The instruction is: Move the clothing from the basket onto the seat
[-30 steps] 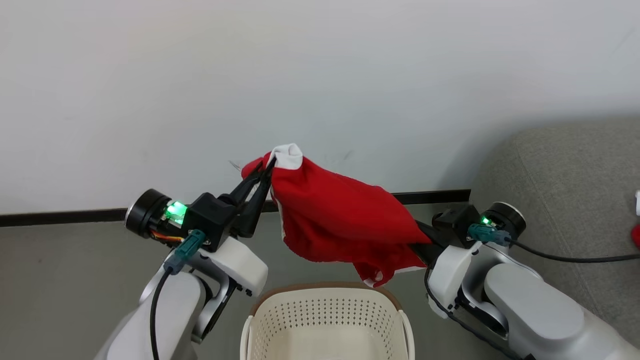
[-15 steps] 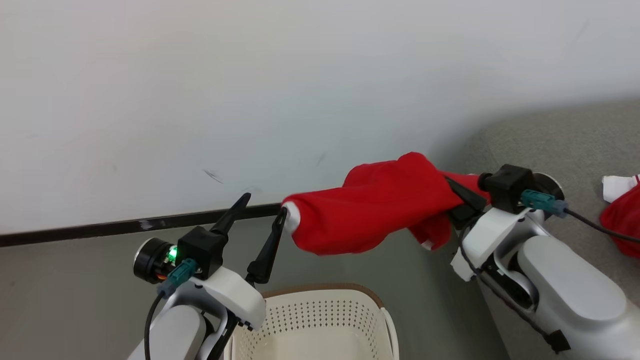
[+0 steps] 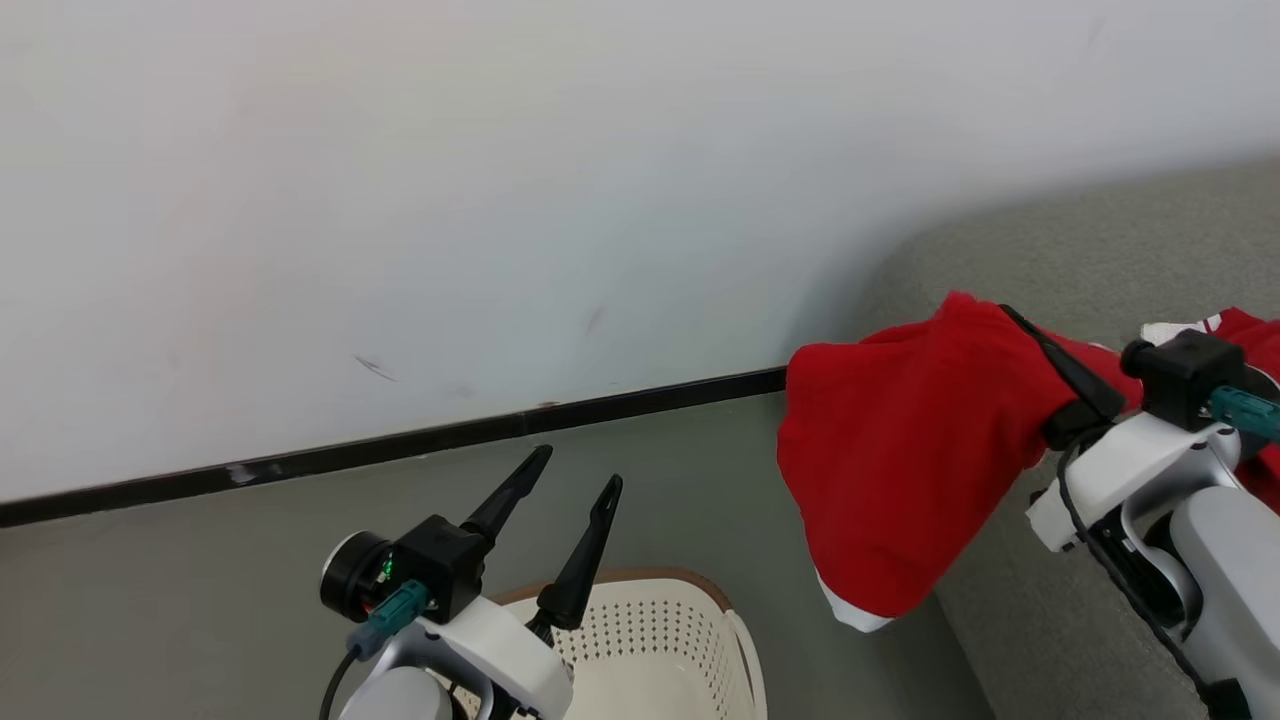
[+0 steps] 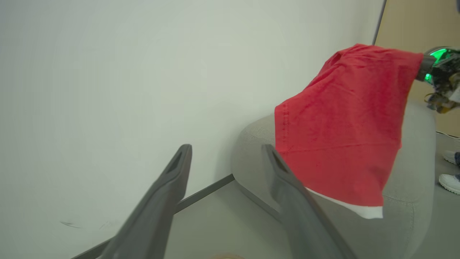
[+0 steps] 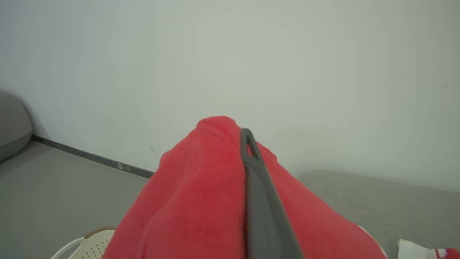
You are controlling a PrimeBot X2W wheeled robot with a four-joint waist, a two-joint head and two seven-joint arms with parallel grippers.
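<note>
A red garment with white trim (image 3: 900, 450) hangs draped over my right gripper (image 3: 1003, 315), which is shut on it beside the grey sofa's (image 3: 1100, 240) end. One dark finger (image 5: 251, 172) lies on top of the cloth (image 5: 194, 201); the other is hidden under it. My left gripper (image 3: 580, 468) stands open and empty above the cream basket's rim (image 3: 690, 585), well to the left of the garment (image 4: 345, 126). Another red and white garment (image 3: 1245, 330) lies on the sofa behind the right wrist. The basket's inside is mostly out of view.
A white wall with a black skirting strip (image 3: 400, 445) runs behind the grey floor. The sofa's rounded arm (image 4: 413, 172) sits below the hanging cloth. A person's white shoes (image 4: 449, 180) stand at the far side of the sofa.
The left gripper has let go of the garment, opened and dropped back over the basket. The right gripper has carried the garment right to the sofa. The head view has turned right.
</note>
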